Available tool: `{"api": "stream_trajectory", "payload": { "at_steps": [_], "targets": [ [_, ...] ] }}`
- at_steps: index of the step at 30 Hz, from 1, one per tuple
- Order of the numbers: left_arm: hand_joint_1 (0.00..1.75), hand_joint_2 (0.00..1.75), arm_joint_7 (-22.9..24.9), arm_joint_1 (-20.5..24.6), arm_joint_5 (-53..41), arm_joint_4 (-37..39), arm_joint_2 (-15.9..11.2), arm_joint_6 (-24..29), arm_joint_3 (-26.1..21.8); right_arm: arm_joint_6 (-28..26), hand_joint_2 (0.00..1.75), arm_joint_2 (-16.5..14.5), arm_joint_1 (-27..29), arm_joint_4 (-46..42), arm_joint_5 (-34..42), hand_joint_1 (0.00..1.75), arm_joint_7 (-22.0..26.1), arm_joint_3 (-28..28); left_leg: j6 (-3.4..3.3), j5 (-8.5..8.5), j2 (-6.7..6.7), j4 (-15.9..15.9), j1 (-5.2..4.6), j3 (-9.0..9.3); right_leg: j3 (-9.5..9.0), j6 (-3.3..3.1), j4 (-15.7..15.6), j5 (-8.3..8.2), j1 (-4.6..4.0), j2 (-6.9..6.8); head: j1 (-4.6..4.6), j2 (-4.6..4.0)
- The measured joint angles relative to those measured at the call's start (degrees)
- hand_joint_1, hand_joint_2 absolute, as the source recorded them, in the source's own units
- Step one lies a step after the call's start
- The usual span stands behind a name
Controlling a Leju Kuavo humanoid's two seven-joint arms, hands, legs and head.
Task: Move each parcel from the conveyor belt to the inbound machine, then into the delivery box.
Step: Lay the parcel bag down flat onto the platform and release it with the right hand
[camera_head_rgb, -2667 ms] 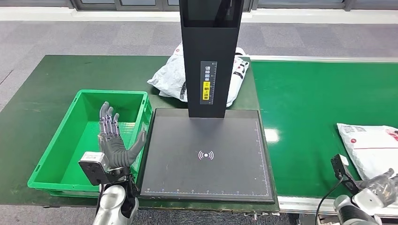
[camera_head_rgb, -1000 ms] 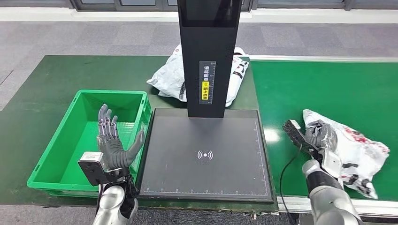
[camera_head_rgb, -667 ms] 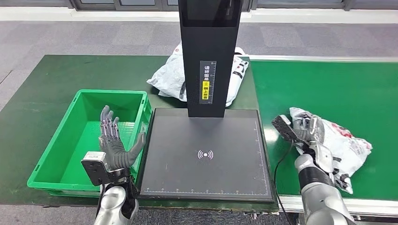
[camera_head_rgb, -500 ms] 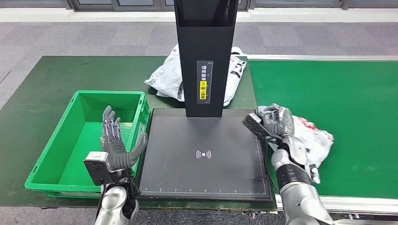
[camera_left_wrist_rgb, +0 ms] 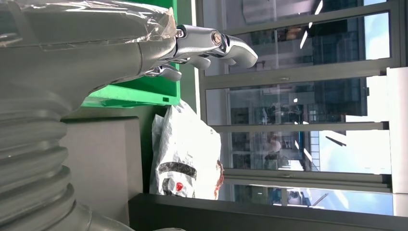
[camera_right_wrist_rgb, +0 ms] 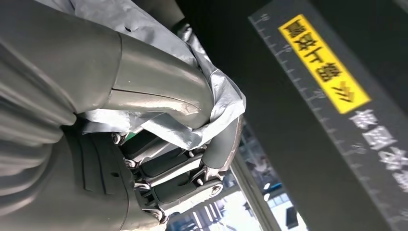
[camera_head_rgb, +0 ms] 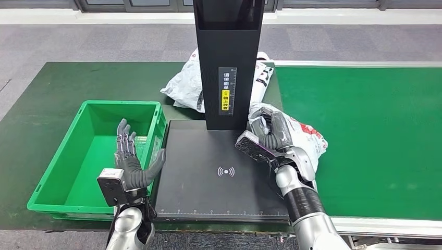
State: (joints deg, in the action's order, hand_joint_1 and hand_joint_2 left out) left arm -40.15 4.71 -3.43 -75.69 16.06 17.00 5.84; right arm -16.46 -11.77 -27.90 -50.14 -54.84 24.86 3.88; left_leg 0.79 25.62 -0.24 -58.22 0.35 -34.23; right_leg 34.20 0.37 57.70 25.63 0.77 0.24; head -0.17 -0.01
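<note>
Two parcels here: the right hand point(camera_head_rgb: 271, 133) grips one parcel point(camera_head_rgb: 305, 140) at the scanner plate's point(camera_head_rgb: 208, 192) 2 o'clock corner, a second parcel point(camera_head_rgb: 187, 86) lies behind the column. Left hand point(camera_head_rgb: 130, 161) hangs open beside one green box point(camera_head_rgb: 57, 172). The right wrist view shows crumpled bag film point(camera_right_wrist_rgb: 211, 106) under the thumb.

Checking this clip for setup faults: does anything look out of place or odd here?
Yes. A crumpled white parcel lies on the table behind the black scanner post, neither on the belt nor in the green bin. The right hand holds another parcel.
</note>
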Motion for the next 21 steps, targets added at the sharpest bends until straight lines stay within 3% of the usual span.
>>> {"api": "stream_trajectory", "payload": {
  "at_steps": [14,21],
  "targets": [
    [0.0,1.75,0.0,0.2,0.1,1.4,0.0,-0.1,0.0,5.2,1.75,-1.8,1.5,-4.3,10.2,1.75,4.7,7.5,0.01,0.0,0.11,0.0,0.02,-0.03,0.08,-0.03,0.0,-0.01,-0.03,0.05,0.0,-0.01],
    [0.0,1.75,0.0,0.7,0.6,2.9,0.0,0.2,1.4,6.2,1.75,-5.2,-0.1,-1.5,13.4,1.75,6.3,11.9,0.02,-0.01,0.12,0.0,0.02,-0.03,0.11,-0.04,0.0,-0.02,-0.03,0.06,0.0,-0.01]
  ]
}}
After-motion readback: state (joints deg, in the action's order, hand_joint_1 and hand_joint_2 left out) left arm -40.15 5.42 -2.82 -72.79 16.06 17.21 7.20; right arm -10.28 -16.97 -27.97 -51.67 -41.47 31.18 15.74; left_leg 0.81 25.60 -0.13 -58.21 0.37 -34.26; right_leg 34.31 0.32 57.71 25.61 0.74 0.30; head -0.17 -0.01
